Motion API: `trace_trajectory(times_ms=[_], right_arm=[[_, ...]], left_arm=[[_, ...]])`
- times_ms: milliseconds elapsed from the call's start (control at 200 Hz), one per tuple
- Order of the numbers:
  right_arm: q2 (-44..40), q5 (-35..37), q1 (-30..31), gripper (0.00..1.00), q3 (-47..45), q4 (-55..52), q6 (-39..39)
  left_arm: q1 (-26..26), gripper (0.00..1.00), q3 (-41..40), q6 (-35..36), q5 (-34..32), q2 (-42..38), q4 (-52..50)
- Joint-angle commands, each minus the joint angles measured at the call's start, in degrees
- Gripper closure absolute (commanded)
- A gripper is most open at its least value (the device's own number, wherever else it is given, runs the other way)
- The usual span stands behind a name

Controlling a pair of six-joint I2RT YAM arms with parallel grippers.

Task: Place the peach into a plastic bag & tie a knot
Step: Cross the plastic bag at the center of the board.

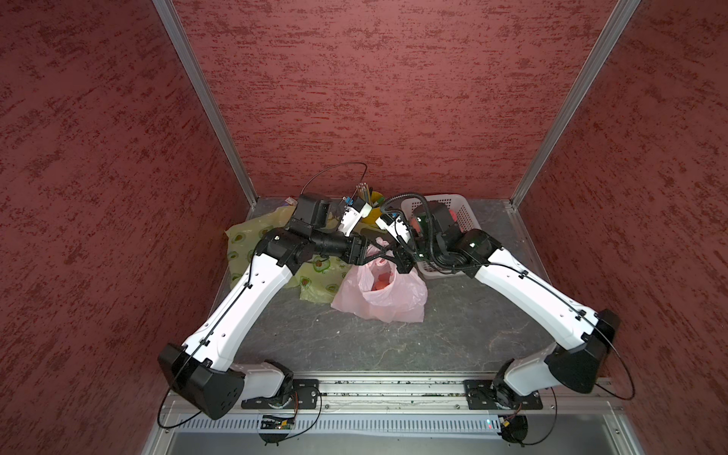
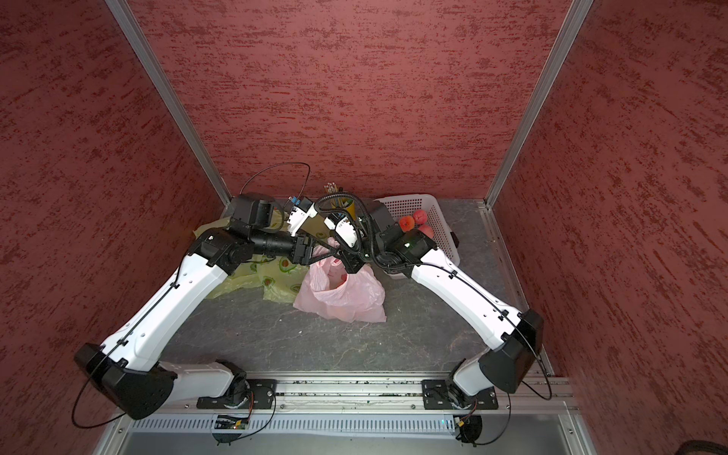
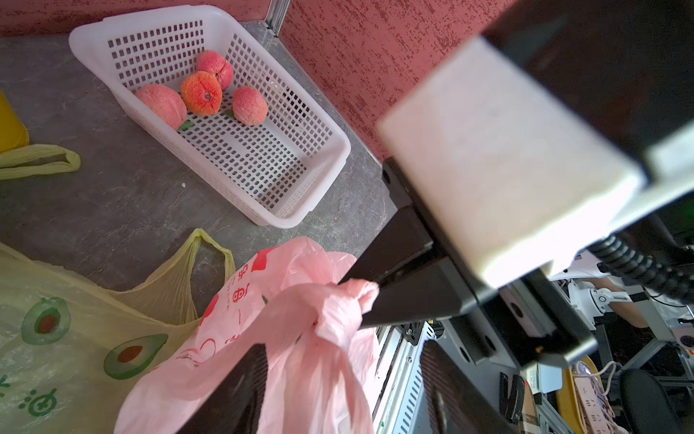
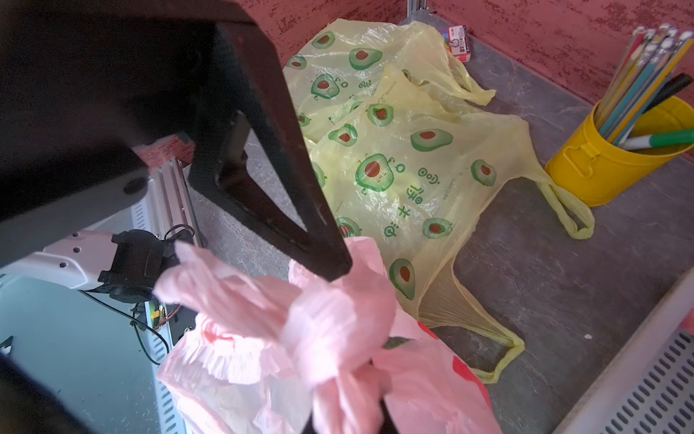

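The pink plastic bag (image 1: 388, 299) stands in the middle of the grey table, and a peach (image 1: 381, 282) shows through its open mouth in both top views. My two grippers meet just above the bag's far side. The right gripper (image 4: 347, 413) is shut on a twisted pink bag handle (image 3: 366, 297). My left gripper (image 3: 340, 390) is open, with a loose strip of the pink bag hanging between its fingers (image 3: 233, 390) and not pinched. In a top view the left gripper (image 2: 335, 252) faces the right gripper (image 2: 344, 259) closely.
A white basket (image 3: 323, 124) at the back right holds several more peaches (image 3: 201, 93). Yellow avocado-print bags (image 4: 413, 158) lie at the back left. A yellow cup of pencils (image 4: 608, 161) stands against the back wall, with a small red and white box (image 4: 459, 43) in the corner.
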Motion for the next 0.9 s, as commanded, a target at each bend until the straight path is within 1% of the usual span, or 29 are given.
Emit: trace_trajectory(times_ms=[0, 165, 255, 326, 386, 411, 456, 506, 581, 591, 746, 897], right_arm=[[-2.04, 0.76, 0.0, 1.0, -0.37, 2.21, 0.34], [-2.08, 0.39, -0.05, 1.0, -0.64, 1.86, 0.24], [-2.04, -0.22, -0.03, 1.0, -0.73, 1.77, 0.25], [-2.04, -0.85, -0.07, 1.0, -0.73, 1.68, 0.25], [-2.06, -1.23, -0.01, 1.0, -0.73, 1.65, 0.32], [-2.04, -1.33, -0.12, 1.0, -0.7, 1.59, 0.4], [-2.04, -1.36, -0.09, 1.0, -0.8, 1.44, 0.34], [-2.04, -1.24, -0.08, 1.0, -0.91, 1.25, 0.32], [-2.04, -0.73, -0.09, 1.0, -1.14, 0.98, 0.41], [-3.21, -0.59, -0.03, 1.0, -1.18, 0.98, 0.39], [-4.54, 2.91, -0.1, 1.0, -2.46, 1.22, 0.82], [-5.5, 4.72, -0.36, 0.96, -3.32, 1.66, 0.94]], left_arm=[[0.29, 0.32, -1.76, 1.94, -1.38, -1.53, -1.98], [0.05, 0.31, -4.29, 2.52, -2.48, -3.29, -2.21], [-0.38, 0.31, -4.99, 3.18, -4.36, -3.76, -2.67], [-0.51, 0.33, -5.3, 3.59, -5.11, -3.85, -2.44], [-0.81, 0.41, -5.88, 3.73, -5.02, -3.99, -1.31], [-0.99, 0.48, -6.11, 3.86, -5.17, -3.95, -0.9], [-1.34, 0.64, -6.47, 4.12, -5.32, -4.0, -0.11], [-1.85, 0.8, -6.73, 4.27, -6.02, -4.24, 0.65], [-2.16, 0.98, -7.1, 4.54, -5.91, -4.79, 1.51], [-2.16, 1.0, -7.11, 4.58, -5.84, -4.88, 1.46], [-2.32, 1.0, -6.45, 6.29, -4.97, -5.78, -1.83], [-2.15, 1.0, -5.31, 7.66, -2.49, -5.91, -5.84]])
